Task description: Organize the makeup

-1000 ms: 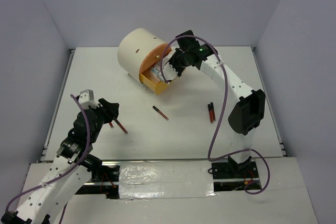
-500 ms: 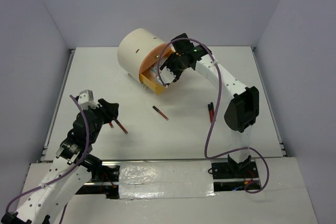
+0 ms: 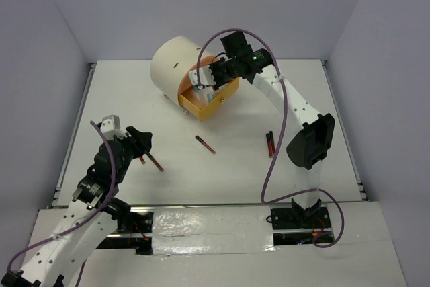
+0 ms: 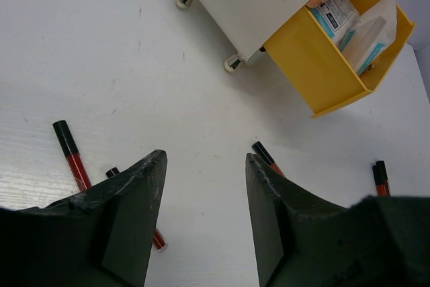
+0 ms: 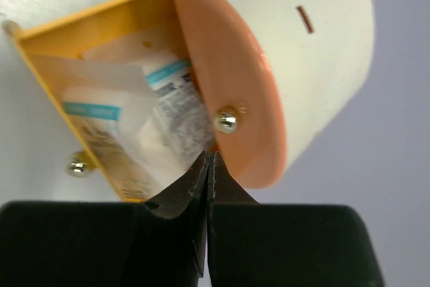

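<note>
The right fingers [image 5: 196,183] are pressed shut with nothing visible between them. They hang over the open yellow drawer [image 5: 94,13], close under the round metal knob [image 5: 226,121] on the peach drawer front [image 5: 232,65] above it. Clear packets [image 5: 121,109] with white-and-blue print lie inside the yellow drawer. This drawer juts from the cream cylindrical chest [image 3: 171,65], which stands at the far middle of the bench [image 3: 322,99].

The left fingers [image 4: 131,196] are spread apart and hold nothing, well above the left of the bench. One black-and-red makeup stick [image 4: 72,156] lies below them, and a second stick [image 4: 157,238] is partly hidden behind one finger. A third stick [image 3: 205,144] lies alone mid-bench. A pair of sticks [image 3: 270,144] lies side by side further right, well apart from the drawer.
</note>
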You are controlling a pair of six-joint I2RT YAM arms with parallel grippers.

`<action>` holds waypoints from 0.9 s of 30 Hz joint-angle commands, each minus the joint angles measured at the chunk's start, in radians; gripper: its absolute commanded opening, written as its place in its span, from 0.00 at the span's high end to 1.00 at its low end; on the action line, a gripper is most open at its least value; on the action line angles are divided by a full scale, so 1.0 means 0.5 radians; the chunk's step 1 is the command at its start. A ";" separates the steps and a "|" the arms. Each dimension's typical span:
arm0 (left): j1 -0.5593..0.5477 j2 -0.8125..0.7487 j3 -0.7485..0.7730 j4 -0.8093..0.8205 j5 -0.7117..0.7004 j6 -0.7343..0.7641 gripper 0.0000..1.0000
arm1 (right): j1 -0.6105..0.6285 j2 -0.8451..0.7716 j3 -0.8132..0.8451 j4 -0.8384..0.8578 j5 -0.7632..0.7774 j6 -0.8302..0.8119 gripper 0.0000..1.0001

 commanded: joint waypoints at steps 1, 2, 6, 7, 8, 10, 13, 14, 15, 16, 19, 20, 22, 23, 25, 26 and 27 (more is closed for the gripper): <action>0.011 0.012 0.041 0.072 -0.019 0.008 0.37 | 0.003 0.071 0.066 -0.287 -0.110 0.237 0.96; 0.011 0.009 0.038 0.075 -0.019 0.005 0.37 | 0.003 0.081 0.051 -0.294 -0.100 0.252 0.95; 0.011 0.021 0.026 0.097 -0.003 -0.007 0.37 | 0.003 0.069 -0.120 -0.126 -0.097 0.427 0.95; 0.011 0.030 0.026 0.100 0.003 -0.010 0.37 | 0.000 0.065 -0.148 -0.089 -0.100 0.446 0.95; 0.011 0.036 0.026 0.100 0.009 -0.010 0.37 | 0.000 0.062 -0.176 -0.061 -0.103 0.461 0.95; 0.011 0.040 0.029 0.103 0.009 -0.010 0.37 | 0.006 0.081 -0.207 -0.021 -0.106 0.480 0.95; 0.011 0.040 0.038 0.091 0.003 -0.004 0.37 | 0.003 0.154 -0.161 -0.006 -0.091 0.538 0.95; 0.011 0.034 0.038 0.091 0.000 -0.004 0.37 | 0.006 0.173 -0.146 0.000 -0.085 0.559 0.95; 0.011 0.033 0.035 0.091 -0.003 -0.007 0.37 | 0.009 0.185 -0.137 0.012 -0.076 0.575 0.95; 0.011 0.033 0.032 0.088 0.000 -0.010 0.37 | 0.003 0.203 -0.140 0.049 -0.073 0.584 0.94; 0.011 0.040 0.026 0.097 0.003 -0.010 0.37 | 0.006 0.240 -0.146 0.138 -0.063 0.645 0.93; 0.011 0.043 0.029 0.097 0.003 -0.010 0.37 | 0.006 0.252 -0.137 0.144 -0.060 0.654 0.93; 0.011 0.046 0.035 0.097 0.003 -0.007 0.37 | 0.012 0.292 -0.100 0.163 -0.051 0.688 0.93; 0.011 0.049 0.035 0.094 0.003 -0.007 0.37 | 0.012 0.305 -0.088 0.166 -0.048 0.697 0.93; 0.008 0.052 0.038 0.094 0.000 -0.004 0.37 | 0.012 0.320 -0.063 0.193 -0.060 0.719 0.93; 0.011 0.052 0.038 0.094 -0.003 -0.004 0.37 | 0.012 0.323 -0.066 0.203 -0.063 0.725 0.93; 0.011 0.052 0.035 0.100 -0.003 -0.004 0.37 | 0.015 0.326 -0.072 0.224 -0.066 0.728 0.93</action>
